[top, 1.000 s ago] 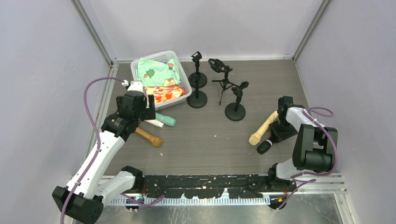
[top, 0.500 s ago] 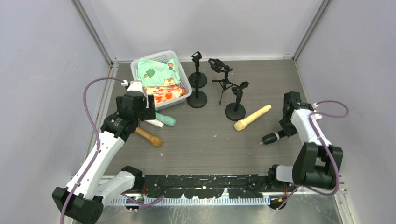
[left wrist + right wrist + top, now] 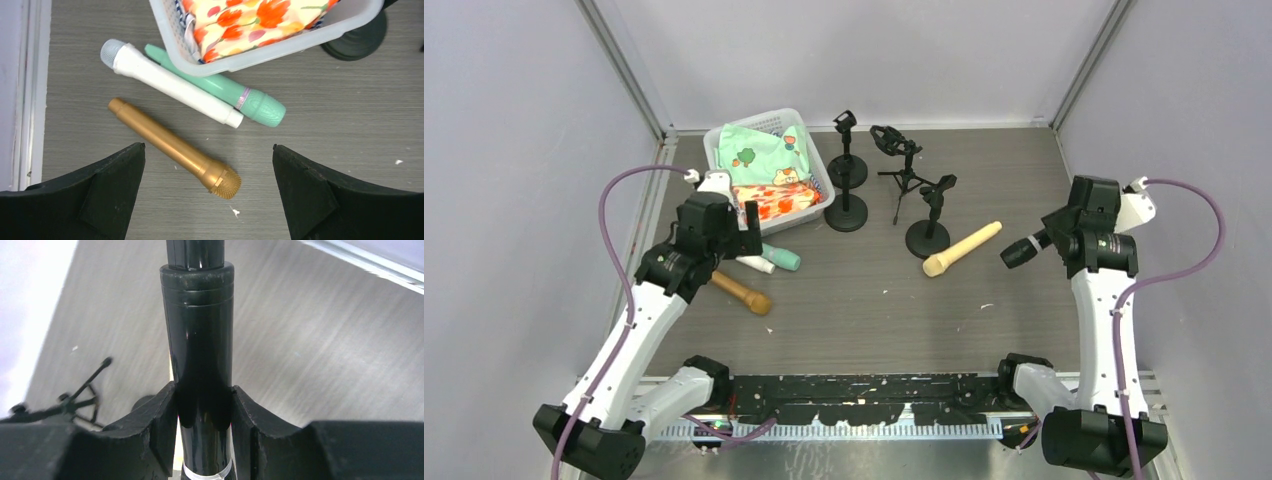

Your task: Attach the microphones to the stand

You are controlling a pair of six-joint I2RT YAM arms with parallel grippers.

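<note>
Grey wood-grain table (image 3: 864, 300) | white plastic basket (image 3: 280, 46) back left | left gripper (image 3: 208, 150) spread wide, empty, above brown metallic microphone (image 3: 175, 150), white microphone (image 3: 170, 82), mint-green microphone (image 3: 235, 95) beside basket | right gripper (image 3: 202, 415) clamped on glossy black microphone (image 3: 200, 340), raised off table | cream microphone (image 3: 964, 248) lying just beside round-based black stand (image 3: 927, 238)

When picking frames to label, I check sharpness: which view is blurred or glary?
Right wrist: table smeared by motion blur, black microphone shows glossy reflections. Left wrist: sharp, brown microphone crisp. Top: evenly lit, sharp.

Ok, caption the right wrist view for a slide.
Right claw shut on the black microphone, held above the grey table.
</note>
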